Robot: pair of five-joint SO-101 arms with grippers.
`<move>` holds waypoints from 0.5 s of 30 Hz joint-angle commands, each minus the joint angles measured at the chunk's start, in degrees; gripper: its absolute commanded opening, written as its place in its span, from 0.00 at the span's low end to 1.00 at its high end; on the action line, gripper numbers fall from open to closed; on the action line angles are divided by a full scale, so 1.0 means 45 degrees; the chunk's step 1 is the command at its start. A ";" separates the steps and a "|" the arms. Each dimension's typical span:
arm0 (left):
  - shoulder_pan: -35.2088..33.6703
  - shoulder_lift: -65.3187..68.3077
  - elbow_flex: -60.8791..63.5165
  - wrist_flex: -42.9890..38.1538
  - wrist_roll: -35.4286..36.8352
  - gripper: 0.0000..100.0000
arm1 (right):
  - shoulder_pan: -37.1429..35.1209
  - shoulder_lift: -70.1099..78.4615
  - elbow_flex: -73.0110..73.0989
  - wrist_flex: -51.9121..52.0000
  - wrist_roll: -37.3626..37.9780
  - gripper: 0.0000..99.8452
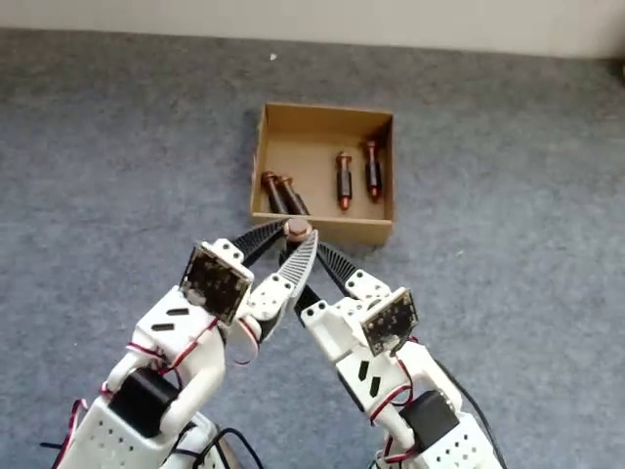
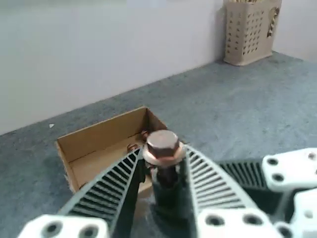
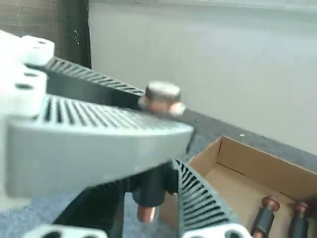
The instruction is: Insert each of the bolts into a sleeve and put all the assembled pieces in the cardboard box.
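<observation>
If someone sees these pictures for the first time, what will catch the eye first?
Just in front of the cardboard box, the right gripper holds an upright copper bolt seated in a dark sleeve, and the left gripper is opening around it. Inside the box, four assembled pieces lie on its floor.

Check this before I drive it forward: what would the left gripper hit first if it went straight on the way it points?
Probably the bolt assembly in the right gripper: the left gripper, opening around the bolt, points right at it.
</observation>
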 commanded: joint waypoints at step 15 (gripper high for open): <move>-0.1436 -0.0576 -0.2921 0.6486 -0.2403 0.21 | 0.0186 -0.0381 0.1143 -0.0459 0.0039 0.01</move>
